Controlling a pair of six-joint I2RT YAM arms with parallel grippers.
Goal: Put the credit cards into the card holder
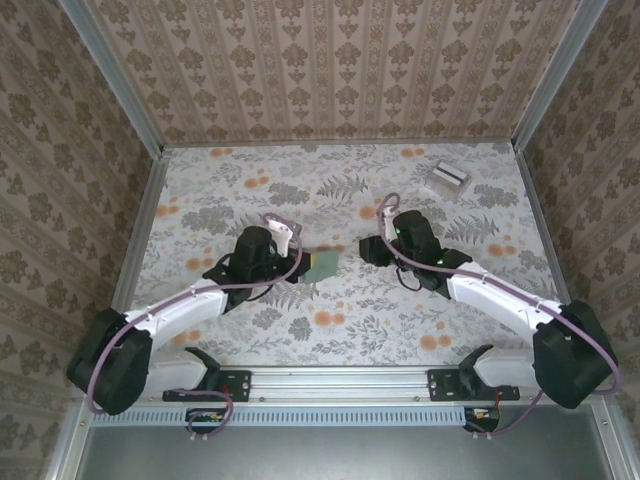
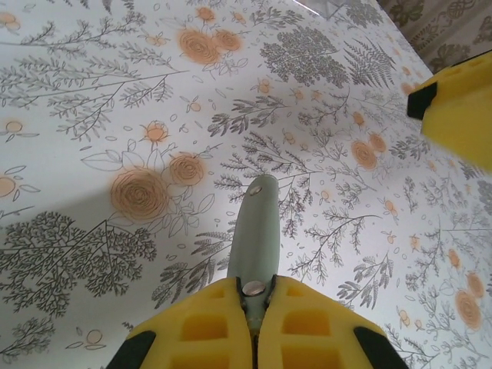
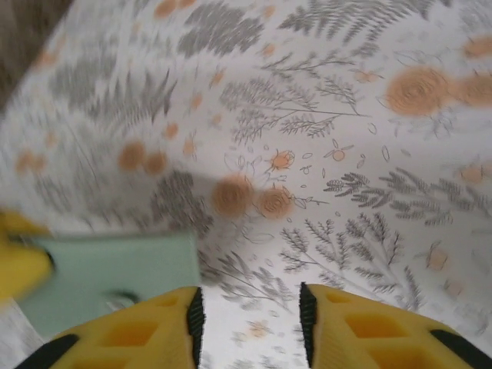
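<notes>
Enclosure: patterned wallpaper walls (image 1: pixel 330 60) stand on three sides of the work area.

Desk (image 1: pixel 340 330): covered in a pale sheet printed with grey foliage and orange flowers.

Left arm (image 1: pixel 180 305): reaches from its base at the near left corner toward the middle of the desk.

Right arm (image 1: pixel 500 295): reaches from the near right corner toward the same central area, so the two wrists face each other.

Left hand (image 2: pixel 254 304): clenched. In the left wrist view its yellow fingers meet on the near edge of the card holder (image 2: pixel 254 238), which points away from the camera edge-on. In the overhead view this hand (image 1: pixel 297 260) sits just left of the desk's centre.

Right hand (image 3: pixel 250 315): released. In the right wrist view its yellow fingers stand apart, with bare desk pattern visible between them and nothing held. In the overhead view it (image 1: pixel 368 250) lies near the card holder, with a gap between them.

Card holder (image 1: pixel 322 264): grey-green, folded shut, and located at the centre of the desk between the two hands, gripped by the left one only. In the right wrist view it (image 3: pixel 115 269) appears as a pale green panel to the left of the fingers. It is held clear of the desk.

Credit cards (image 1: pixel 446 178): a small pale pile with a dark stripe, lying on the far right part of the desk, well apart from both hands and the card holder.
</notes>
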